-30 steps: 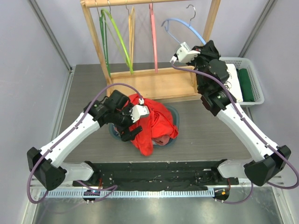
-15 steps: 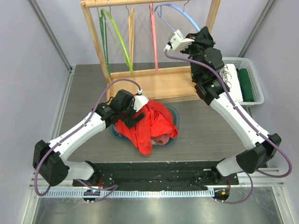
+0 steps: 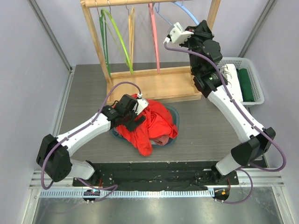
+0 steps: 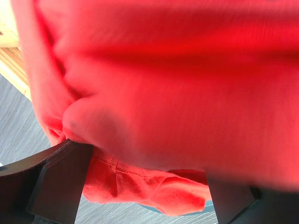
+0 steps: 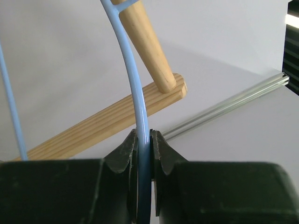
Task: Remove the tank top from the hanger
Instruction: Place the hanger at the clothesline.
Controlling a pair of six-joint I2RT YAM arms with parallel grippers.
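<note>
In the overhead view the red tank top (image 3: 156,125) lay off the hanger (image 3: 186,10), heaped on a blue dish (image 3: 174,113) at the middle of the desk (image 3: 205,135), just below the wooden rack (image 3: 154,84). The heap was too crumpled to show neck or hem; its longer run went from the upper part of the dish down to a lobe hanging over the dish's lower left rim. The left claw (image 3: 134,119) sat on the heap's left edge. The right claw (image 3: 195,27) was up at the top of the frame by the rack's right post, with the bare blue hanger beside the rail, its arc slanting from upper centre down to the right; the hook could not be made out. In the left wrist view red cloth filled the frame, and the claw's fingers (image 4: 60,182) stood spread wide at the bottom corners with cloth lying between them, gripping nothing. In the right wrist view the claw was pinched shut on the hanger's thin blue wire, which rose nearly straight up the frame past a wooden peg (image 5: 145,46). The removal looked done; what seemed left was hooking the hanger on the rail.
</note>
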